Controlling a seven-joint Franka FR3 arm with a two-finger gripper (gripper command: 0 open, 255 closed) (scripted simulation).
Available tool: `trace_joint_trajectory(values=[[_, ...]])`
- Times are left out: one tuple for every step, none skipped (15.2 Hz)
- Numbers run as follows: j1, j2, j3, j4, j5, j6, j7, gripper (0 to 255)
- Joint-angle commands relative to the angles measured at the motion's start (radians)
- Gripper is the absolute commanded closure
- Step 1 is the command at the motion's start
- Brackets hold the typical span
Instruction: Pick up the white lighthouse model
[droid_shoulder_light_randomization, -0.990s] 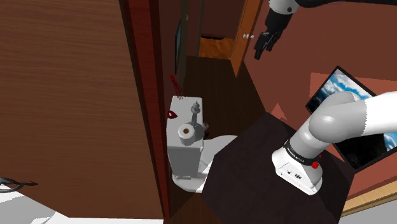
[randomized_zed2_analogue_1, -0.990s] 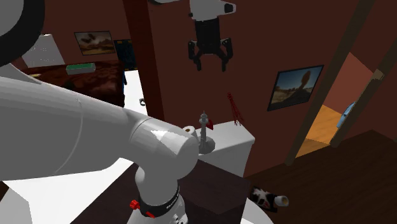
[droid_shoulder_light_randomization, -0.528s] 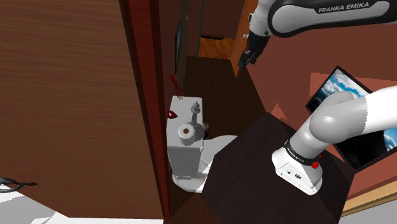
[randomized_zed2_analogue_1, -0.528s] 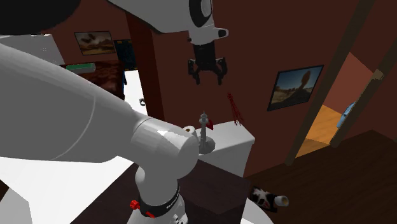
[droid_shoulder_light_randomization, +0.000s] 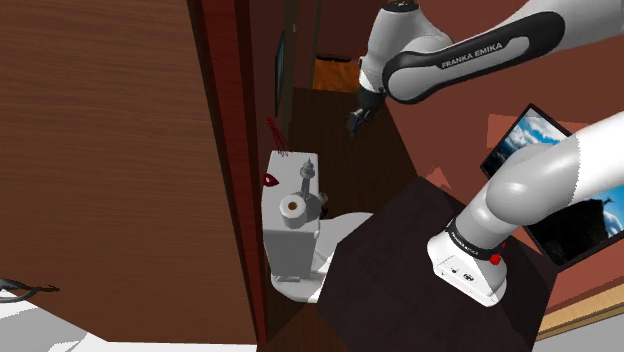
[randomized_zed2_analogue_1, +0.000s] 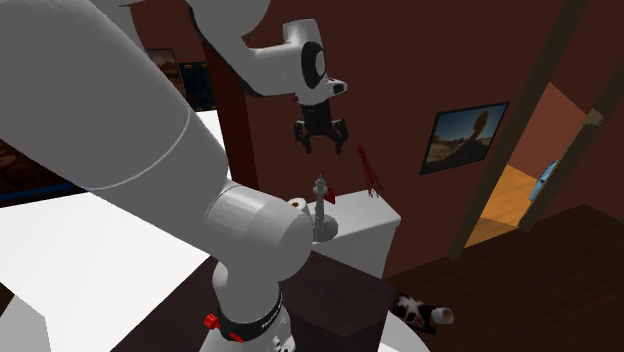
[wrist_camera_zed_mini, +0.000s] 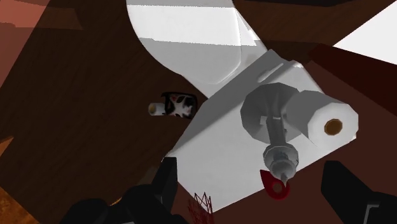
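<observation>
The lighthouse model (droid_shoulder_light_randomization: 308, 181) is a small grey tower standing upright on the lid of a white toilet tank (droid_shoulder_light_randomization: 289, 236). It also stands on the tank in the second exterior view (randomized_zed2_analogue_1: 320, 206). My black gripper (droid_shoulder_light_randomization: 355, 122) hangs in the air above the tank, off to the shoulder view's right of the model, and points down (randomized_zed2_analogue_1: 320, 140). In the wrist view the lighthouse (wrist_camera_zed_mini: 273, 124) is seen from above, ahead of my gripper (wrist_camera_zed_mini: 254, 191) and between its two fingers. The fingers stand wide apart and hold nothing.
A toilet paper roll (droid_shoulder_light_randomization: 292, 208) lies beside the lighthouse on the tank (wrist_camera_zed_mini: 216, 127). A red spiky ornament (droid_shoulder_light_randomization: 277, 135) and a small red piece (droid_shoulder_light_randomization: 270, 178) sit by the brown wall. A black-and-white object (wrist_camera_zed_mini: 175, 106) lies on the floor. The toilet bowl (wrist_camera_zed_mini: 184, 32) adjoins the tank.
The arm has swung down and toward the shoulder view's left. The gripper has dropped from high by the doorway to above the toilet tank. It stays open.
</observation>
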Motion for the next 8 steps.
trace_joint_trajectory(values=[[-0.008,0.073,0.021,-0.001,-0.024,0.079,0.031,0],[-0.014,0.113,0.032,0.002,-0.041,0.116,0.05,0],[-0.02,0.153,0.044,0.007,-0.06,0.152,0.072,0],[-0.028,0.195,0.056,0.014,-0.084,0.186,0.095,0],[-0.036,0.237,0.068,0.023,-0.111,0.219,0.121,0],[-0.045,0.281,0.079,0.034,-0.142,0.25,0.151,0],[-0.053,0.325,0.089,0.047,-0.179,0.278,0.184,0],[-0.061,0.37,0.098,0.062,-0.22,0.304,0.22,0]])
